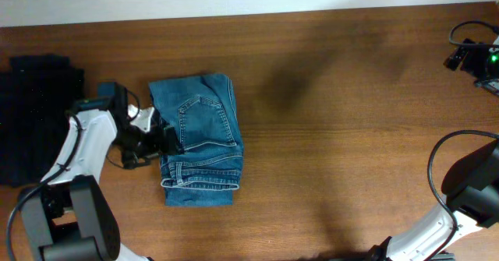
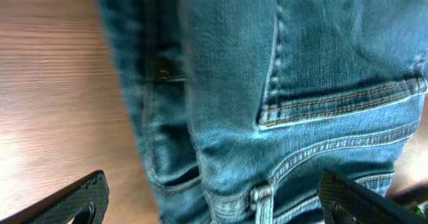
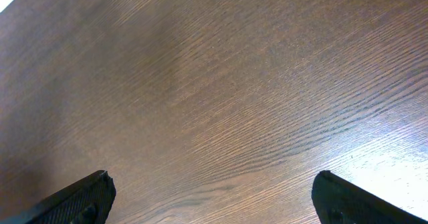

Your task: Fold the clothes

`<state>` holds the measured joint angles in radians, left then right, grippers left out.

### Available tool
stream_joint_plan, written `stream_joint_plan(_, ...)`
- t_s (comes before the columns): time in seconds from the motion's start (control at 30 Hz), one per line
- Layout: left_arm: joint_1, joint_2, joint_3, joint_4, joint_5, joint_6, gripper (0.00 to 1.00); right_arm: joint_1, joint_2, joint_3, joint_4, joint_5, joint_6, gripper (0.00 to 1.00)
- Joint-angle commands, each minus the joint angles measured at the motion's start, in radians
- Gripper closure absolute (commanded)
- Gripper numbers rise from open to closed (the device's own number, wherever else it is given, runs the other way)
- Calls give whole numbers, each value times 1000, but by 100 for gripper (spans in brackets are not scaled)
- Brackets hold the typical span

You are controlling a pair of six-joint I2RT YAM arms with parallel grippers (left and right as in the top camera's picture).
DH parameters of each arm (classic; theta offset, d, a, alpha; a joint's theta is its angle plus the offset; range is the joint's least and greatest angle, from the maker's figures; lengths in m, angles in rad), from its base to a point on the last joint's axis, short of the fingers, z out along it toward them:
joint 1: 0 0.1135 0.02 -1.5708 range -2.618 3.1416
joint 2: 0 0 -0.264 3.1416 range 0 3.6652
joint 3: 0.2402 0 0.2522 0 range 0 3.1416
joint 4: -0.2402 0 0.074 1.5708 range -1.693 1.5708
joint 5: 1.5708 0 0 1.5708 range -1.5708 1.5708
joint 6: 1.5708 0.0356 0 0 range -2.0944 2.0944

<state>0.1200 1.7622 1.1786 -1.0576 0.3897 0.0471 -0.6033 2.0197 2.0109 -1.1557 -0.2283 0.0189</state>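
Left claw, spread wide and holding nothing, sits at the left edge of the folded jeans, left of centre on the wooden counter. Right claw, also spread, hovers over wood well apart. The left claw should probably lift away gently, without snagging the top layer. The bundle's long axis runs far-to-near, with the waistband seemingly nearest.

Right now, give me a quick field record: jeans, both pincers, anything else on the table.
jeans: folded into a compact stack, back pocket up, left of centre
left pincer: open, at the jeans' left edge, gripping nothing
right pincer: open, over bare table, empty
black garment pile: far left, apart from the jeans
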Motion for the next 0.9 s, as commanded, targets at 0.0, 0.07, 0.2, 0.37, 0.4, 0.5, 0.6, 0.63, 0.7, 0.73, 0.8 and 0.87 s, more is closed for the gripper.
stream_joint_plan(0.0, 5, -6, -63, 37, 131, 73, 1, 1, -6, 1, 0, 5, -3, 1)
stream_joint_plan(0.07, 16, -6, -90, 56, 127, 71, 0, 1, -6, 1, 0, 5, -3, 1)
stream_joint_plan(0.2, 42, -6, -127, 82, 127, 71, 0, 1, -6, 1, 0, 5, -3, 1)
stream_joint_plan(0.37, 48, -6, -167, 144, 67, 32, 1, 1, -6, 1, 0, 5, -3, 1)
stream_joint_plan(0.4, 48, -6, -171, 158, 43, 14, 0, 1, -6, 1, 0, 5, -3, 1)
stream_joint_plan(0.5, 48, -6, -178, 207, 25, -5, 1, 1, -6, 1, 0, 5, -3, 1)
stream_joint_plan(0.6, 47, -6, -178, 228, 25, -21, 1, 1, -6, 1, 0, 5, -3, 1)
stream_joint_plan(0.63, 47, -6, -178, 232, 25, -21, 1, 1, -6, 1, 0, 5, -3, 1)
stream_joint_plan(0.7, 47, -6, -178, 240, 25, -21, 1, 1, -6, 1, 0, 5, -3, 1)
stream_joint_plan(0.73, 47, -6, -178, 246, 25, -21, 1, 1, -6, 1, 0, 5, -3, 1)
stream_joint_plan(0.8, 47, -6, -180, 254, 25, -30, 1, 1, -6, 1, 0, 5, -3, 1)
stream_joint_plan(0.87, 47, -6, -185, 267, 32, -45, 1, 1, -6, 1, 0, 5, -3, 1)
